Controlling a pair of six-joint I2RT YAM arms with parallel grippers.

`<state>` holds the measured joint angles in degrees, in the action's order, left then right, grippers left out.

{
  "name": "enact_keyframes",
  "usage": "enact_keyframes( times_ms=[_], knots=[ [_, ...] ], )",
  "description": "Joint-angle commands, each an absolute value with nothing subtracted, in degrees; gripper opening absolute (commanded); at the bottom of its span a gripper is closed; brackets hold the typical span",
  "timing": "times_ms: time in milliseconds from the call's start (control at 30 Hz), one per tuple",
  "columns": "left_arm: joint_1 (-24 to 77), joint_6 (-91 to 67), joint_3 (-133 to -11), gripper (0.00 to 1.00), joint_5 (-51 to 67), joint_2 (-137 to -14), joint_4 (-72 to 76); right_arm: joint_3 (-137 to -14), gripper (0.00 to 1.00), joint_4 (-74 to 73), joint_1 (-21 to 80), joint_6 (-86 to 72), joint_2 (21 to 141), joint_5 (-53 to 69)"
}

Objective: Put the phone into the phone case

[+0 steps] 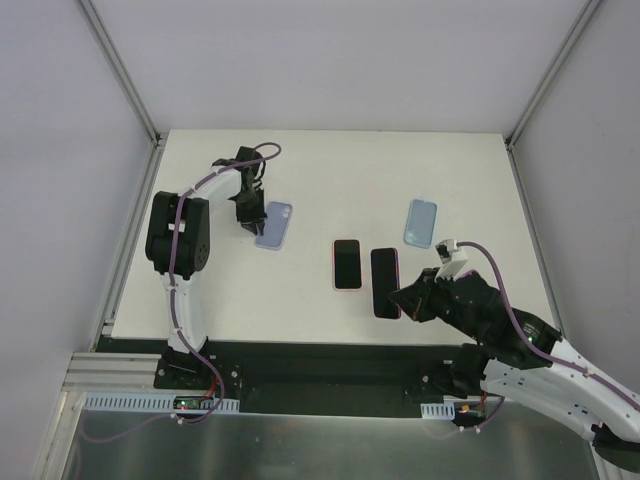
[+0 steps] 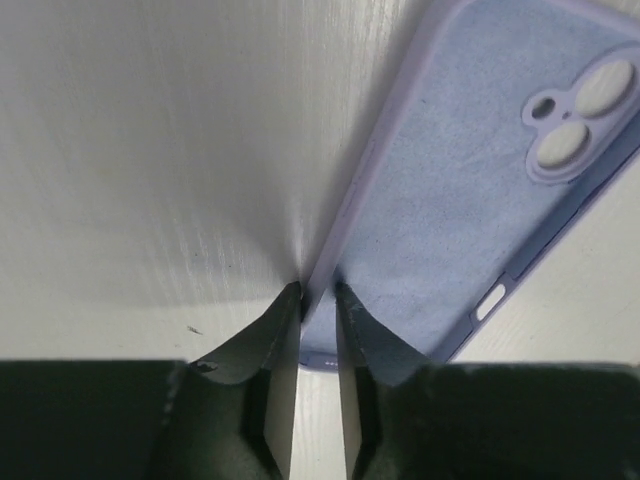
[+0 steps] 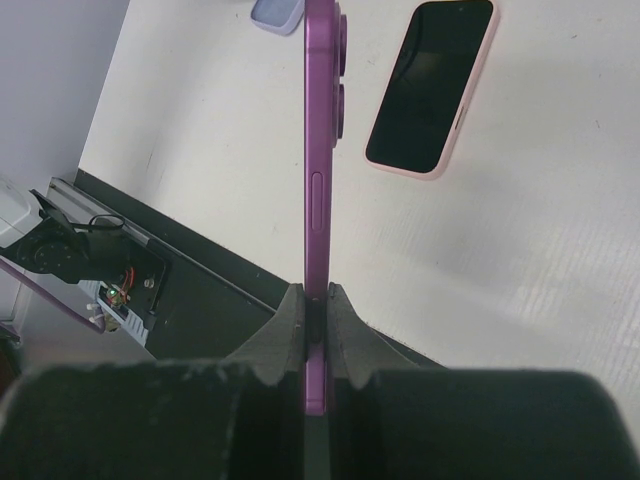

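Purple phone (image 3: pixel 318 150) clamped edge-on in right hand (image 3: pixel 318 292), lilac case (image 2: pixel 470 200) rim pinched by left hand (image 2: pixel 315 290); next, needs squaring over case.

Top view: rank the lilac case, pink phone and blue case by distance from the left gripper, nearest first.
1. Lilac case: at the left gripper, its rim between the fingers, far left.
2. Pink phone: mid-table.
3. Blue case: right side.
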<state>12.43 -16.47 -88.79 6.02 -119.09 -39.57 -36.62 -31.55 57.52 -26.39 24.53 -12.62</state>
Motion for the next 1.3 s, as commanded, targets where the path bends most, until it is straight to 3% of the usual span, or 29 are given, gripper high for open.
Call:
enact_keyframes(
  times_ms=[0,100,900,967,1067,1167,1233,1267],
  knots=[
    [12.92,-16.52,-89.21,0.11,6.94,-118.48,-41.31,-37.62,0.04,-27.42,57.92,-26.81,23.73,-12.92],
    [13.44,-17.22,-88.24,0.0,7.91,-116.55,-41.31,-37.7,0.04,-27.25,57.92,-26.81,24.43,-12.66],
    [27.24,-32.6,-60.48,0.01,10.37,-97.56,-35.25,-40.87,0.03,-18.55,58.1,-29.18,41.04,-10.9],
    [27.77,-33.39,-58.45,0.08,11.5,-97.03,-34.02,-41.13,0.03,-17.85,58.1,-29.27,42.62,-11.25],
    [28.65,-34.01,-56.87,0.27,15.81,-95.9,-32.09,-41.4,0.03,-16.71,58.18,-29.44,44.56,-12.13],
    [28.83,-33.93,-57.3,0.6,15.39,-92.48,-31.99,-42.62,0.03,-15.04,58.1,-29.62,47.54,-12.04],
    [28.74,-33.93,-58.09,0.71,14.86,-90.54,-31.82,-43.5,0.03,-14.33,58.1,-29.45,50.52,-11.78],
    [28.57,-33.93,-58.27,0.71,14.59,-88.7,-31.64,-44.72,0.03,-13.8,58.18,-29.44,51.58,-11.69]
  ],
)
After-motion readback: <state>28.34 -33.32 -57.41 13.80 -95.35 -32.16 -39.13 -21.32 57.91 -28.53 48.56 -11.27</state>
